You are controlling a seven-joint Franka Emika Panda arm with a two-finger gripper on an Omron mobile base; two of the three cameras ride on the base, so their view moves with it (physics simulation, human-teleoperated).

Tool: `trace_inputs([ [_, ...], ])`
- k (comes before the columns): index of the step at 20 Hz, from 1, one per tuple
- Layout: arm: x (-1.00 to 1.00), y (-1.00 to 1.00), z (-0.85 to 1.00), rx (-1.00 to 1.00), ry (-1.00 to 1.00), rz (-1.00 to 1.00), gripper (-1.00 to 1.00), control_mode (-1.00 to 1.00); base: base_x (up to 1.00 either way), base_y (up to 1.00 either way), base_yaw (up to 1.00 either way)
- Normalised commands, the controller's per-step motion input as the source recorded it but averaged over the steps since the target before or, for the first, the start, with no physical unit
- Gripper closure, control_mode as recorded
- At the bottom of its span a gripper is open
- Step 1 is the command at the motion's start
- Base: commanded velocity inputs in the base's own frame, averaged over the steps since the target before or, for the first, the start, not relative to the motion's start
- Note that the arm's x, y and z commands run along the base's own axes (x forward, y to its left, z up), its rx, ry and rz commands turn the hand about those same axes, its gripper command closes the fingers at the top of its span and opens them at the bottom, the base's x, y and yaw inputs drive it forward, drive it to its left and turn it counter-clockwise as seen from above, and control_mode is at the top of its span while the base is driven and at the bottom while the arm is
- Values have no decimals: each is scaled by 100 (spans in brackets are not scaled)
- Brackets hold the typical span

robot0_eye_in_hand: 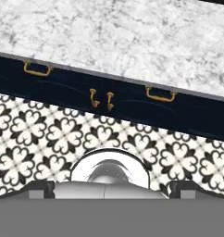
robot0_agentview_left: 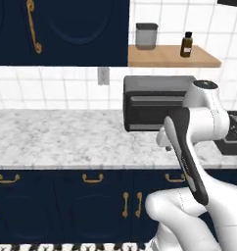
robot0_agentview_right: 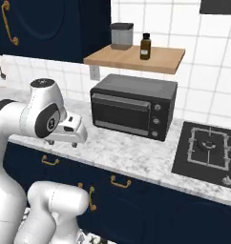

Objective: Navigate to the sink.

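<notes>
Navigation step under way, sink not reached. Base parked facing marble counter [robot0_agentview_left: 66, 132], toaster oven [robot0_agentview_right: 132, 106] and stovetop [robot0_agentview_right: 207, 147]. Sink location undeterminable from these views. Gripper [robot0_eye_in_hand: 109, 189] spread wide. Next move: drive along counter, probably leftward, until black double basin appears.

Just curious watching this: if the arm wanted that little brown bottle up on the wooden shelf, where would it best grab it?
Probably around the body of the brown bottle, below its black cap, coming in level from the front. It stands upright near the front edge of the wooden shelf with free space on both sides; the grey canister stands apart to its left. Tiled wall blocks the back.
</notes>
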Motion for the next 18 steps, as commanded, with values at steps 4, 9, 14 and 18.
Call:
trace_inputs([
  [4, 0, 0, 0, 0, 0, 0, -100, 100, -17, 35, 79],
  [9, 0, 0, 0, 0, 0, 0, -100, 100, 0, 40, 94],
  [14, 0, 0, 0, 0, 0, 0, -100, 100, 6, 36, 93],
  [18, 0, 0, 0, 0, 0, 0, -100, 100, 40, 29, 87],
])
